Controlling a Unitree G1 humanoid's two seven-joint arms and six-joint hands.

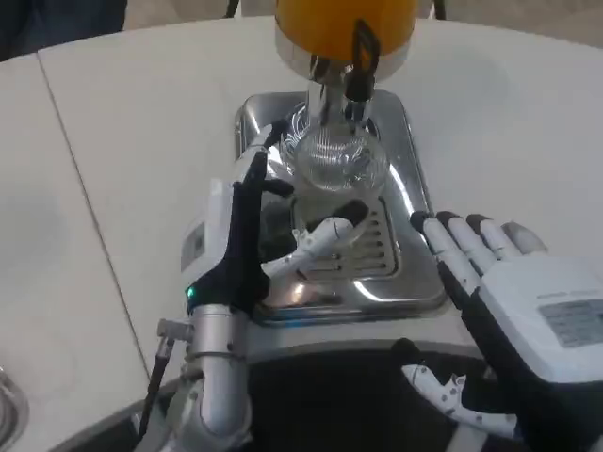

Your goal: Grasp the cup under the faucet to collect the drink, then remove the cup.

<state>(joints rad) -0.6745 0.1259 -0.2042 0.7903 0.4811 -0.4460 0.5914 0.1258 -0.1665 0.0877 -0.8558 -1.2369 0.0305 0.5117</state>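
The cup (334,155) sits on the middle of the drip tray (400,273), under the faucet (356,61) — the left hand (273,221) around its left side, the right hand (523,311) near, right of the tray.

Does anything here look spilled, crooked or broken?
Nothing stands out. The clear cup sits under the faucet on the shiny drip tray, the left hand around it. No spill shows on the white table.

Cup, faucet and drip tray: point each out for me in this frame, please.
cup (334,160), head view, on its clear glass wall.
faucet (356,58), head view, on its black lever.
drip tray (407,179), head view, on its shiny right rim.
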